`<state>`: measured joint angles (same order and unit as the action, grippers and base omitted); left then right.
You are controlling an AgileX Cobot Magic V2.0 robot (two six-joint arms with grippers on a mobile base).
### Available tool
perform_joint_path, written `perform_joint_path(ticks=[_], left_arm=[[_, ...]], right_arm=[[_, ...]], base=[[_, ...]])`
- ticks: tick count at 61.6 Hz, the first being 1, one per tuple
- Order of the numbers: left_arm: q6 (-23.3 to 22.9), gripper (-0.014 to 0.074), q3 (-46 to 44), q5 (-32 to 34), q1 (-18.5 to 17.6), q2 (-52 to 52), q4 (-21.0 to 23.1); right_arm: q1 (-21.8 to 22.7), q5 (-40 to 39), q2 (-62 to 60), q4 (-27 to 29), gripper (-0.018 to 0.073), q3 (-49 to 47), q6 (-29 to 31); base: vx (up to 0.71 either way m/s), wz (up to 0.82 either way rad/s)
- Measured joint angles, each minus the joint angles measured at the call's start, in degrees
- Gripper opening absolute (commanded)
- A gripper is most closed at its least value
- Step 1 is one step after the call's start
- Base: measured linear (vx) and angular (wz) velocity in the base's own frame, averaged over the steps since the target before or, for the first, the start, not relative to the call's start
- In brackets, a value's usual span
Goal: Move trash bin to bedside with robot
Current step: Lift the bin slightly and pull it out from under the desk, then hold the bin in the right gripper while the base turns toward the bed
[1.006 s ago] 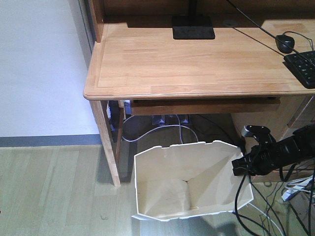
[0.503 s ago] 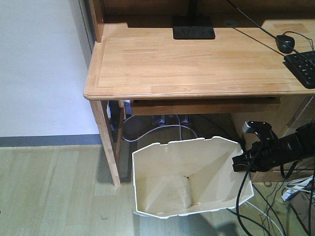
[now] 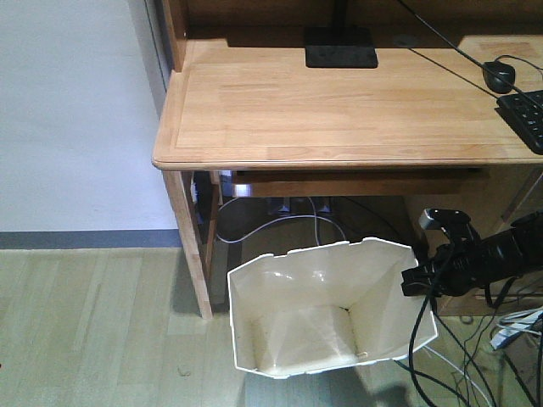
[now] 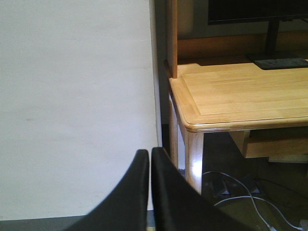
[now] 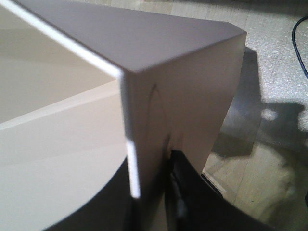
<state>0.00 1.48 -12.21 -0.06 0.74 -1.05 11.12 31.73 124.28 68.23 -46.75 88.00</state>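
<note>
A white wall (image 3: 68, 110) fills the left side, ending in a grey skirting strip above the pale wooden floor (image 3: 85, 331). The light wooden tabletop (image 3: 339, 102) spans the upper right, with its left front leg (image 3: 191, 246) near the wall. The trash bin (image 3: 382, 288), white with an angular rim and a cream inside, is held above the floor just in front of and below the tabletop's front edge, to the right of that leg. It looks empty.

The right arm (image 3: 509, 250) reaches in from the right, and the right claw (image 3: 413, 278) is clamped on the right corner of the bin's rim. The right wrist view shows the bin wall pinched between its black fingers (image 5: 180, 192). The left claw (image 4: 149, 154) hangs in front of the wall with its fingers pressed together, holding nothing.

On the tabletop stand a black monitor base (image 3: 341, 48), a keyboard (image 3: 526, 114) at the right edge and a mouse (image 3: 499, 76) beside it. White and black cables (image 3: 280, 222) lie under the tabletop.
</note>
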Motion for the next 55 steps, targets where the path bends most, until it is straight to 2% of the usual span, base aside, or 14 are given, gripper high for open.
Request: perform_joint_path(ticks=[29,55], left_arm=[[0.00,-0.0006,0.00,0.00,0.00,0.00,0.00],[0.00,-0.0006,0.00,0.00,0.00,0.00,0.00]], right_arm=[[0.06,0.24,0.00,0.00,-0.0006,0.00,0.00],[0.06,0.02,0.00,0.04,-0.0006,0.00,0.00]], base=[[-0.04,0.15],[-0.02,0.46]])
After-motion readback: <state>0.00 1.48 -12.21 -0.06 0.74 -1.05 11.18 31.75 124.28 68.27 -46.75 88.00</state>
